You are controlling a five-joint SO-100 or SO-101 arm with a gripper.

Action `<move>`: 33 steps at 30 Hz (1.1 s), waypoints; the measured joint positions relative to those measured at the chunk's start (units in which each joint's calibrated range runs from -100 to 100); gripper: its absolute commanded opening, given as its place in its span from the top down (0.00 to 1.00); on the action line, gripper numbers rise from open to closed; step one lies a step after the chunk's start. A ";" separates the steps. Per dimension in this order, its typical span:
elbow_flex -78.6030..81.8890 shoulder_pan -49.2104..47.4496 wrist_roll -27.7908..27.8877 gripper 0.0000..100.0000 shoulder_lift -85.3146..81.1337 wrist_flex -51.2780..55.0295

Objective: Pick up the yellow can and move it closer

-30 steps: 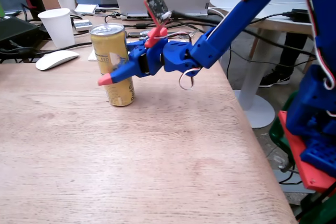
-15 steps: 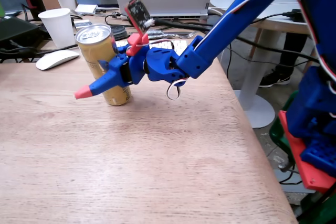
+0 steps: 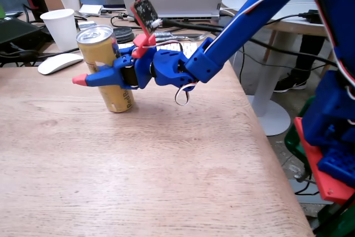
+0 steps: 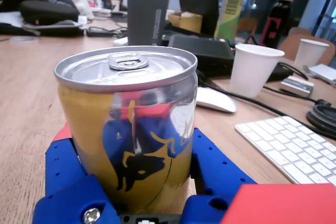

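The yellow can (image 3: pixel 105 54) sits gripped inside the end effector (image 3: pixel 102 76).

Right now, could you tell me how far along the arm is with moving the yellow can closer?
Done: the gripper has reached the yellow can, its fingers either side of the body, apparently closed on it. In hand: the can tilts in the fixed view, but the lift hasn't started yet; its base is still on the table. Left: lifting it, carrying it closer and setting it down; it still sits by the white cup.

Light wooden table (image 3: pixel 138 170); round white table (image 3: pixel 277 20) behind; grey floor (image 3: pixel 266 81); dim office.
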 measured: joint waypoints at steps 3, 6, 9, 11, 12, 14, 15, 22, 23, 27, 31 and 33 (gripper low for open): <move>0.00 0.00 -0.10 0.73 0.00 0.00; 0.00 0.00 -0.20 0.73 0.00 0.00; 0.00 0.00 -0.29 0.73 0.00 0.00; 0.00 0.00 -0.29 0.73 0.00 0.00; 0.00 0.00 -0.29 0.73 0.00 0.00; 0.00 -1.32 -0.15 0.73 0.00 0.00; 0.00 -2.54 -0.29 0.73 -0.09 0.00; 15.78 -14.65 -0.29 0.73 -13.06 0.33; 19.39 -14.09 -0.29 0.73 -15.82 0.33; 30.30 -14.84 -0.24 0.73 -29.05 0.41; 40.49 -14.47 -0.15 0.73 -38.39 0.41; 45.99 -14.47 -0.15 0.73 -43.84 0.41</move>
